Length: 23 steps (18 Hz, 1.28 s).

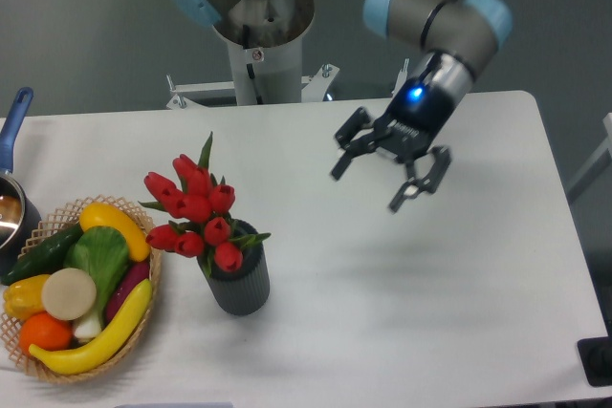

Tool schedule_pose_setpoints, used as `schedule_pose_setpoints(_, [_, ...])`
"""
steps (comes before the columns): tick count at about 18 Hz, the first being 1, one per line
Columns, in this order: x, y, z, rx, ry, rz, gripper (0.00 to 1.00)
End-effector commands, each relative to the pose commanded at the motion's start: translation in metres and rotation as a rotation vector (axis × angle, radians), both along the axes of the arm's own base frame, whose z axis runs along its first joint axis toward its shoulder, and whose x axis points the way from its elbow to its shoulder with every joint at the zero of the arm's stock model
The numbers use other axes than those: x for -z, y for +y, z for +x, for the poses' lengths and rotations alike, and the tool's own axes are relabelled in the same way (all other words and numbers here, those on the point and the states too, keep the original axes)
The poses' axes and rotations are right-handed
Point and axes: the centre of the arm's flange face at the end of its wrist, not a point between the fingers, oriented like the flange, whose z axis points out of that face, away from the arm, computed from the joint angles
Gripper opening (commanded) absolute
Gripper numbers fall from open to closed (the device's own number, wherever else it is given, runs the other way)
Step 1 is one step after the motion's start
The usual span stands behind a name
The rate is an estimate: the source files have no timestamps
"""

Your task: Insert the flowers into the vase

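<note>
Two-finger black gripper (390,177) on the grey-and-blue arm: jaws spread wide apart, nothing held between them, suspended above the white table (430,312) at right of centre.

Bunch of red tulip buds with green leaves and stems (196,209): seated in the small dark grey ribbed cylindrical vase (238,282), stems down in the round mouth, buds fanned above the rim and leaning up and to the left. Long axis of the bunch tilted, not plumb; head of the bunch wider than the vase. Depth of the stems inside the vase hidden.

Key relation: vase and flowers well apart from the gripper, to the left of it in the picture and nearer the front edge of the table. Two arms present, the second at the top left behind the table.

Containers:
- Dark grey ribbed vase: upright on the table, holding the tulip bunch.
- Woven wicker basket (148,317): just beside the vase on the left, apparently not touching, filled with toy produce, namely yellow bananas, a green cucumber, a purple aubergine, an orange, a green leafy piece and a pale round slice.
- Metal pot with blue handle (13,140): partly cut off at the left edge, contents unclear.

Judgement: insertion apparently complete; open, empty gripper away from the vase consistent with release. Main risk: leaning, top-heavy bunch tipping the small vase.
</note>
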Motion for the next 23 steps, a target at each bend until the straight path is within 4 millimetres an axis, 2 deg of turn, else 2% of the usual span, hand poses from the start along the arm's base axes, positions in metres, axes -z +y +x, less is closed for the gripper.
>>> schedule_pose_setpoints(4, [-0.049,-0.002,-0.021,-0.119,-0.011,-0.066,1.00])
schedule_pose_setpoints(6, [-0.059,-0.015,-0.035,-0.193,0.033,-0.159,1.00])
schedule_pose_setpoints(9, [-0.076,-0.024,-0.029,-0.250,0.115,-0.264,1.00])
schedule_pose_setpoints(13, [-0.083,-0.035,-0.023,-0.296,0.189,-0.417,1.00])
schedule_pose_setpoints(17, [-0.085,-0.047,-0.018,-0.218,0.301,-0.597,1.00])
schedule_pose_setpoints(20, [-0.081,-0.052,-0.017,-0.117,0.356,-0.655,1.00])
schedule_pose_setpoints(23, [-0.079,-0.056,-0.015,-0.092,0.373,-0.666,1.00])
